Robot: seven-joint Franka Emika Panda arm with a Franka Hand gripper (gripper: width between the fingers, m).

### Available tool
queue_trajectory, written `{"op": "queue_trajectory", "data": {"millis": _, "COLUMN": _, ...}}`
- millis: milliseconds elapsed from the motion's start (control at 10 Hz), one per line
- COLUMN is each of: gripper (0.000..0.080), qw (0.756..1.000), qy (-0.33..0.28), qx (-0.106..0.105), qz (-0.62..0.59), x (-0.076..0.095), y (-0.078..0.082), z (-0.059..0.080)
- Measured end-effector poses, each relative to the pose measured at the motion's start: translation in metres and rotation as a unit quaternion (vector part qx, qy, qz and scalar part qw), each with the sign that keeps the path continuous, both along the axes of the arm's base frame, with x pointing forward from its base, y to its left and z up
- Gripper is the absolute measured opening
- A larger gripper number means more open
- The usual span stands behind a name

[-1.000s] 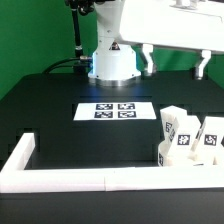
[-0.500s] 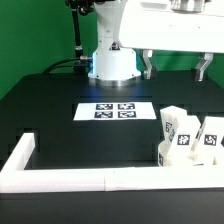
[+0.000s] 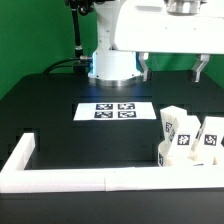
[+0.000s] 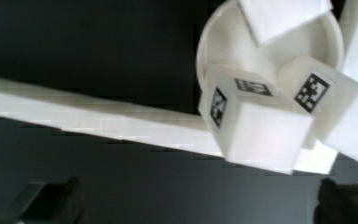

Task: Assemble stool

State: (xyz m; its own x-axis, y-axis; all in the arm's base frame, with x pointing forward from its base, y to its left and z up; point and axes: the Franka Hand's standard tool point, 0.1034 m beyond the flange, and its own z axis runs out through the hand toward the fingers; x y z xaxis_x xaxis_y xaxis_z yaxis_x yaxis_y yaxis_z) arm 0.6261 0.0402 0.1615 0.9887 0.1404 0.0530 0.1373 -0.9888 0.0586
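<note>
The stool parts are lying at the exterior view's right, in the corner of the long white border wall (image 3: 70, 180); the leg blocks (image 3: 178, 133) are standing close together there, well below and apart from the fingers (image 3: 173, 66), which are hanging in the air above the tabletop (image 3: 50, 110); the two dark fingers are standing wide apart and are gripping nothing.

The arm is reaching out from its white base (image 3: 113, 62) near the back of the tabletop; its white wrist is sitting high at the top of the exterior view, with the fingers pointing down.

In the wrist view one leg block (image 4: 256, 125) is showing as a white box bearing square black-and-white marker tags on two faces; it seems to be leaning against the round seat (image 4: 274, 40), though the blur is making contact hard to judge; the border wall is running as a white band just beside them.

The marker board (image 3: 113, 111) is lying flat in the middle of the tabletop.
</note>
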Motion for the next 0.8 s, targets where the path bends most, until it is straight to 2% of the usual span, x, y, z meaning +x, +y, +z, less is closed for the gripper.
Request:
{"op": "queue_trajectory", "data": {"millis": 200, "gripper": 0.0649, "qw": 0.999, "qy": 0.028, "qx": 0.036, "qz": -0.021, "x": -0.002, "y": 0.007, "z": -0.005}}
{"op": "queue_trajectory", "data": {"millis": 300, "gripper": 0.0649, "qw": 0.999, "qy": 0.025, "qx": 0.037, "qz": -0.024, "x": 0.000, "y": 0.015, "z": -0.011}}
{"op": "queue_trajectory", "data": {"millis": 500, "gripper": 0.0649, "qw": 0.999, "qy": 0.030, "qx": 0.036, "qz": -0.024, "x": -0.001, "y": 0.016, "z": -0.020}}
{"op": "queue_trajectory", "data": {"millis": 800, "gripper": 0.0649, "qw": 0.999, "qy": 0.031, "qx": 0.036, "qz": -0.026, "x": -0.001, "y": 0.016, "z": -0.020}}
